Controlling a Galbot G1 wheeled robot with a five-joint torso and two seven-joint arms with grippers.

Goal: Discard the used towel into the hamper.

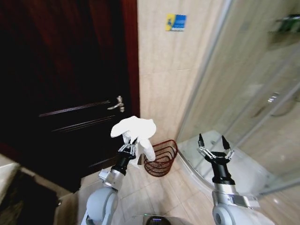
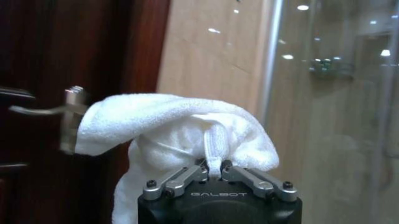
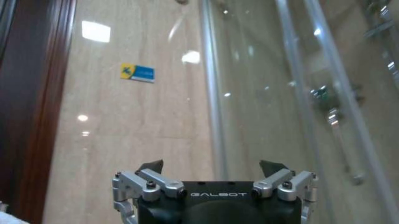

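I see the towel point(image 1: 135, 131), white and crumpled, bunched at centre frame with one fold hanging down, pinched at its lower edge by my left gripper's point(image 1: 127, 149) fingers point(image 2: 187, 176). Just right and below it the hamper point(image 1: 161, 158), a dark red-brown wire basket, sits on the floor against the tiled wall.
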